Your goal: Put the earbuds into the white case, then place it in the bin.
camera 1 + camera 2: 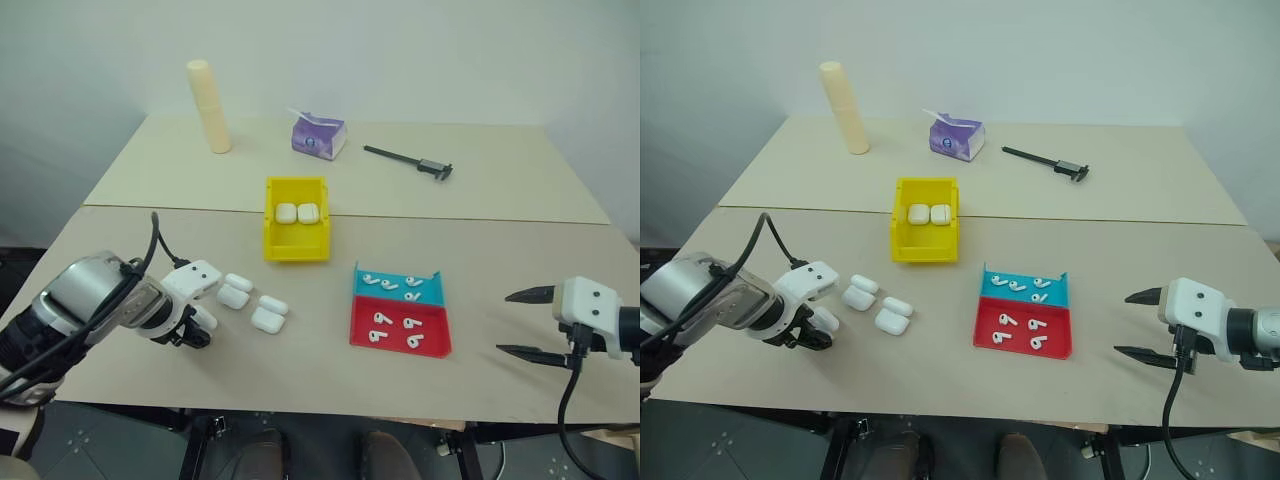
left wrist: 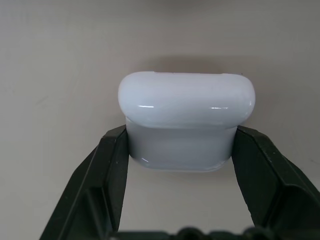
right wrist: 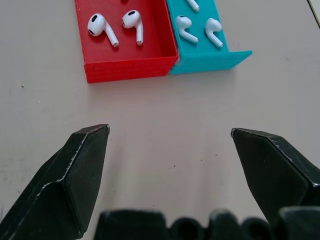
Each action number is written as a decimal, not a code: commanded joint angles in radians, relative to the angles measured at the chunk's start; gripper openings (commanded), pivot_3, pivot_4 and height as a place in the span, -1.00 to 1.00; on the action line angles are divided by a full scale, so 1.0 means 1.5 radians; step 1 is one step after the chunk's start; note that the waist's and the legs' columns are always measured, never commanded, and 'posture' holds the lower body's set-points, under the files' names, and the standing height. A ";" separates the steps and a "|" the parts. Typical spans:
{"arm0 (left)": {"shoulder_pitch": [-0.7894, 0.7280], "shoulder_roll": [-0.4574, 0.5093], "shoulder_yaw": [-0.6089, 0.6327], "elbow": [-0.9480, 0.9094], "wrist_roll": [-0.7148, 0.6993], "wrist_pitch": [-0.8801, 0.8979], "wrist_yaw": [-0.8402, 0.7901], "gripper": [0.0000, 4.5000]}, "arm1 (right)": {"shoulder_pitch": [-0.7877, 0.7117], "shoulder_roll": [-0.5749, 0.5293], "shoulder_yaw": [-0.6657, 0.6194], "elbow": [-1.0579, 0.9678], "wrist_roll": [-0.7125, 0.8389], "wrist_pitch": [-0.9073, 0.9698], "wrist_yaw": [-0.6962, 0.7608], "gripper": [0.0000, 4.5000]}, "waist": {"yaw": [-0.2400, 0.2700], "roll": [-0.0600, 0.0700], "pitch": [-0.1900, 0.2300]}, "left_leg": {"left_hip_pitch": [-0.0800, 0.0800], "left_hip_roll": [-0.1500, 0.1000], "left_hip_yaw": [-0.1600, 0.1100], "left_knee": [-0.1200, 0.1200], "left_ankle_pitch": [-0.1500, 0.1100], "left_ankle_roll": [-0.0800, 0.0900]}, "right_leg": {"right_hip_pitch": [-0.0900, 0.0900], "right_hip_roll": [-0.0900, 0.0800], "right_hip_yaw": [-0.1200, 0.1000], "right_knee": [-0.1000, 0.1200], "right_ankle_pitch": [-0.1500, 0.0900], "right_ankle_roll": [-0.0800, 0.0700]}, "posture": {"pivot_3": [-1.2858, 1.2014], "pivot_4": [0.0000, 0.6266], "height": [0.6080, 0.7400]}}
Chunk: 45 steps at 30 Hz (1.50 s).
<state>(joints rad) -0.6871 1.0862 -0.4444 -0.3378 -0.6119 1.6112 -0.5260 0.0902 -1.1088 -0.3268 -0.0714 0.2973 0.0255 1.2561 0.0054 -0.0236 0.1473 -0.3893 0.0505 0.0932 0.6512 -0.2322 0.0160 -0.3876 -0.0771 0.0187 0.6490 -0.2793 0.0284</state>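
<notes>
The left gripper (image 2: 180, 150) is clamping the white case (image 2: 186, 120) against the table (image 1: 480, 200), left of the red tray (image 1: 402, 330) holding the earbuds (image 3: 115, 25). The right gripper (image 1: 525, 322) is hovering right of that tray, fingers spread and holding nothing. The bin (image 1: 296, 248) is sitting beyond it.

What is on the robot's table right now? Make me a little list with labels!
left gripper: shut on a white case
right gripper: open, holding nothing, above the table
loose cases: four, beside the left gripper
yellow bin: two cases inside
earbuds: in the red tray and teal tray
far side: tissue pack, caliper, cream tube
</notes>
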 commanded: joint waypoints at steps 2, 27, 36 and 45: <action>0.025 0.036 0.078 -0.063 0.029 -0.045 0.005 0.24 | -0.022 -0.018 -0.022 -0.022 0.015 0.018 0.004 1.00 | 0.000 0.000 0.000 | 0.000 0.000 0.000 0.000 0.000 0.000 | 0.000 0.000 0.000 0.000 0.000 0.000 | 0.03 -0.52 1.00; 0.484 -0.412 0.376 -0.048 0.164 -1.088 -0.153 0.24 | -0.532 -0.073 0.405 -0.229 -0.080 0.171 0.227 0.84 | -0.002 0.001 0.000 | -0.002 0.001 0.000 0.001 -0.001 0.001 | -0.001 -0.003 -0.002 -0.001 0.001 -0.001 | 0.03 -0.52 1.00; 0.529 -0.447 0.312 0.000 0.207 -1.153 -0.157 0.24 | -0.553 0.004 0.528 -0.208 -0.237 0.124 0.208 0.48 | -0.005 0.001 0.000 | -0.003 0.001 -0.001 0.002 -0.001 0.001 | -0.001 -0.002 -0.003 -0.001 0.001 -0.001 | 0.03 -0.52 1.00; 0.510 -0.467 0.289 -0.005 0.230 -1.147 -0.121 0.24 | -0.533 0.044 0.565 -0.179 -0.301 0.076 0.214 0.24 | -0.007 0.001 0.000 | -0.003 0.001 -0.001 0.002 -0.001 0.002 | -0.001 -0.002 -0.003 -0.001 0.001 -0.001 | 0.03 -0.52 1.00</action>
<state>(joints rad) 0.0905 0.3886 -0.0061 -0.3084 -0.2720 -0.0956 -0.7227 -0.7088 -1.0440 0.5275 -0.3325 -0.1455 0.1644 1.5472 -0.0046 -0.0224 0.1475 -0.3935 0.0518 0.0914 0.6550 -0.2338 0.0184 -0.3890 -0.0800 0.0139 0.6478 -0.2783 0.0272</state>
